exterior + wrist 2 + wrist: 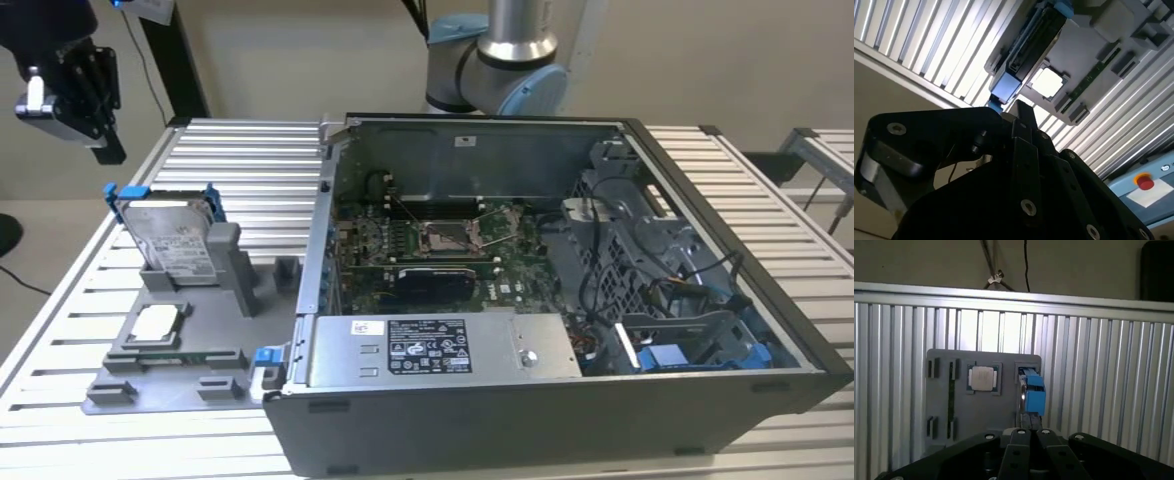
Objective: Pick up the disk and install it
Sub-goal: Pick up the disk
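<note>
Empty, its fingers pressed together, the arm's black two-finger gripper (1030,432) hangs well clear of the disk (167,235), a silver-grey, white-labelled hard drive in a blue plastic carrier. The disk stands on edge in a grey plastic fixture (174,378) beside the open grey computer case (534,420) (towards the exterior view's left). A clean pick likely needs widened jaws centred squarely over its top edge.

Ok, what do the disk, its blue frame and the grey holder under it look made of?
The disk: likely metal casing, silver-grey with a soft sheen, plus a white paper-like label. The blue frame: probably moulded plastic, even saturated colour, matte. The grey holder: apparently plastic, flat matte grey in blocky shapes; not certain.
</note>
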